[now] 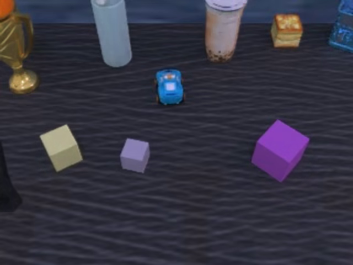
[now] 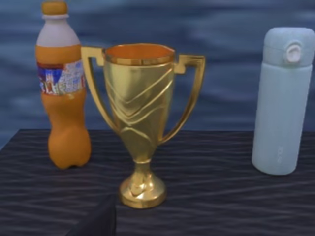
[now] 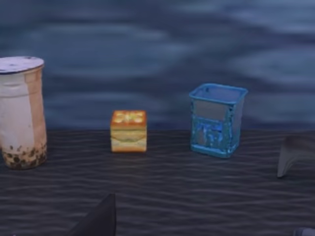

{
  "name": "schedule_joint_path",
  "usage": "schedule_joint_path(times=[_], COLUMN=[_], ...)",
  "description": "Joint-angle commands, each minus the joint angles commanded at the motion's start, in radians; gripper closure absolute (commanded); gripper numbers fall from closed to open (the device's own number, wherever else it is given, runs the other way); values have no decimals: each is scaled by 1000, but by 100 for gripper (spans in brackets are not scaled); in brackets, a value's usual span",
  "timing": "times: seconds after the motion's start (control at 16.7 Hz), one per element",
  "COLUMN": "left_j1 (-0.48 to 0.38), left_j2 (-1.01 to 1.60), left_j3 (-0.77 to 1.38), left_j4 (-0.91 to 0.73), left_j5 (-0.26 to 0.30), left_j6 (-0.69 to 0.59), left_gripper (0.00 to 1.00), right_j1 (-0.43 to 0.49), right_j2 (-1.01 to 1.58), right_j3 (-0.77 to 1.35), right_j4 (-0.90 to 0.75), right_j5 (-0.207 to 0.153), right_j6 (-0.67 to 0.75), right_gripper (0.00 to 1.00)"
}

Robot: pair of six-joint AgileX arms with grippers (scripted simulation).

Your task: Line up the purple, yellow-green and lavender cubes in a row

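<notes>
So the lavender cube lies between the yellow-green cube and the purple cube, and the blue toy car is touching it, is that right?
Not quite. In the top view the blue toy car stands apart from the lavender cube, farther back. The cube does lie between the yellow-green cube and purple cube.

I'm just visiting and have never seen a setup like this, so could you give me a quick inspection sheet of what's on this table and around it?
Surface: dark rippled table, no spills seen.
Job's things: yellow-green cube at left, lavender cube to its right, purple cube far right; all apart, not in a neat row.
Clutter: blue toy car mid-table; along the far edge a gold trophy, orange soda bottle, pale blue flask, bubble tea cup, small cake-like block, blue basket.
Grippers: left arm only a dark shape at the top view's left edge; right arm not in the top view; neither holds anything.
Cables: nothing seen.
Surroundings: blurred blue backdrop.
</notes>
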Motion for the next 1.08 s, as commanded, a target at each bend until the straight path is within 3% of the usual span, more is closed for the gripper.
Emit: schedule_joint_path(times=[0.24,0.48,1.08], left_j1=[-7,-55,-288], left_j2=[31,220,1214], left_j3=[30,206,972], left_j4=[-17,-125,-683], left_j5=[-2,-5,6], left_j6=[-5,-32,-137], left_gripper=[0,0,0], right_j1=[0,0,0], right_j2=[0,0,0], right_j3=[0,0,0], right_j4=[0,0,0], right_j5=[0,0,0], right_j6=[0,0,0], right_gripper=[0,0,0])
